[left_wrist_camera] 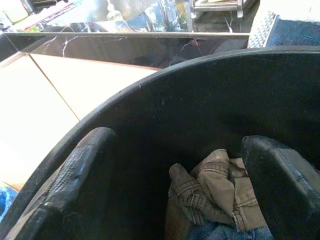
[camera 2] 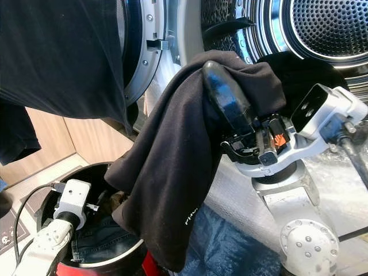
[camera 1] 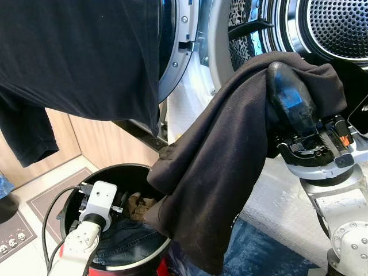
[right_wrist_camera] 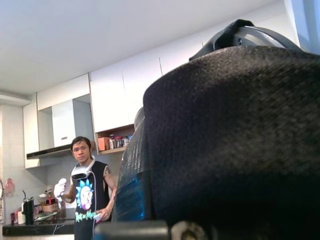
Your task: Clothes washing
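Lifting dark brown knit garment (camera 1: 213, 172) — right gripper (camera 1: 287, 95) clamped on it just below the perforated steel washer drum (camera 1: 339, 26); left gripper (left_wrist_camera: 175, 190) wide inside the round black laundry basket (camera 1: 115, 172).

Dark brown knit garment (camera 1: 218, 172) draped over right hand (camera 2: 230, 109), hanging before open steel washer drum (camera 1: 322, 29), lower hem dangling beside round black plastic laundry basket (camera 1: 141, 171) holding tan cloth (left_wrist_camera: 215, 190) and blue denim (camera 1: 123, 238).
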Tool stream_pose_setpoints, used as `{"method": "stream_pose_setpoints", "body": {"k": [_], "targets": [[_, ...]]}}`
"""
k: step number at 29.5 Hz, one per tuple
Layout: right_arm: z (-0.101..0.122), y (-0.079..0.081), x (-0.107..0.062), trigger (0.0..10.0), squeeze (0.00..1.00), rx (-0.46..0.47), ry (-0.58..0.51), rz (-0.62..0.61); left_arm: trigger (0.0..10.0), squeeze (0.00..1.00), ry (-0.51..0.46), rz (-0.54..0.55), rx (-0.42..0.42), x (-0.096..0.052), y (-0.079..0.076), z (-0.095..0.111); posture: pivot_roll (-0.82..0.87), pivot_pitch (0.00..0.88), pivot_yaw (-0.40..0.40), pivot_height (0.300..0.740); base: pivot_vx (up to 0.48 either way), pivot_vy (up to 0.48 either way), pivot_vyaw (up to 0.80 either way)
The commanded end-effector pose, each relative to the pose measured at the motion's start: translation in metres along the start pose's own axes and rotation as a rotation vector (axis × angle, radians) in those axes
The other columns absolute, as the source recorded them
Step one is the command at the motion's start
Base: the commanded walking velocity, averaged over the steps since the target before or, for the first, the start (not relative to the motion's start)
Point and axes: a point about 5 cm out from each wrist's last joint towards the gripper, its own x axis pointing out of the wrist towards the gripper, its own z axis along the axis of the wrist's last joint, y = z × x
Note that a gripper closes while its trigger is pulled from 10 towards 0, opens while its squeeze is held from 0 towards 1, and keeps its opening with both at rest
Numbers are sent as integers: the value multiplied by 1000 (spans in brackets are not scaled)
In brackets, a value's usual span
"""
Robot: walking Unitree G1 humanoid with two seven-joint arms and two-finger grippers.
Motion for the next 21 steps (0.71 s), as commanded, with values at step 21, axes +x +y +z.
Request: {"method": "stream_pose_setpoints", "body": {"k": [21], "targets": [[7,5,4,0,0,-24,-9,32,10000,0,0,-4,2,1,-1,-1,155,45,-66,740,0,0,0]]}}
